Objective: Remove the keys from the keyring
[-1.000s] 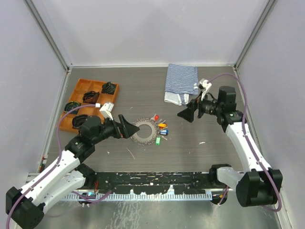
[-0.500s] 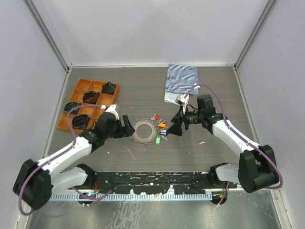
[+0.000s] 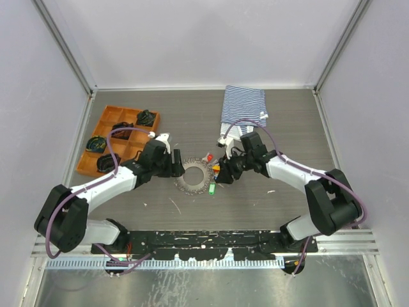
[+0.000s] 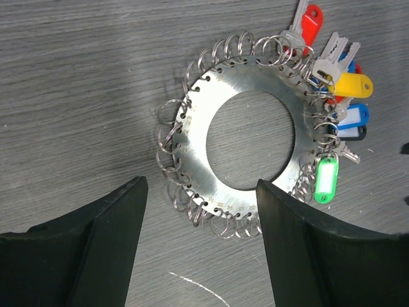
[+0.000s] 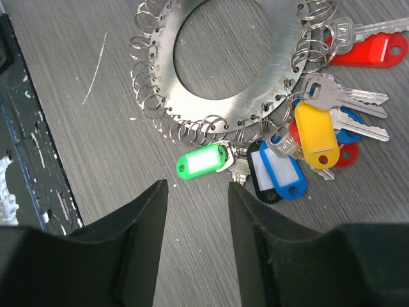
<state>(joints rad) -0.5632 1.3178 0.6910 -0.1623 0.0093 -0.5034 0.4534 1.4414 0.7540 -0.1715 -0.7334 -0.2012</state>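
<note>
"Where does it all sit?"

"The flat steel disc keyring [image 4: 195, 137], fringed with small wire loops [image 4: 167, 115], lies mid-way across the grey wood-grain tabletop [image 3: 287, 128]. The bunch of coloured-tag keys [image 5: 316, 134] is threaded on loops at one side, none off yet."

"And the claws?"

"Both released, gripping nothing. The left claw [image 4: 199, 192] straddles the rim away from the keys. The right claw [image 5: 197, 192] hovers just beside the green-tagged key [image 5: 203, 161]."

"Advice?"

"Pin the disc first. Then pinch only the green tag, since it lies clear of the pile, and work it round its loop rather than tugging."
</note>
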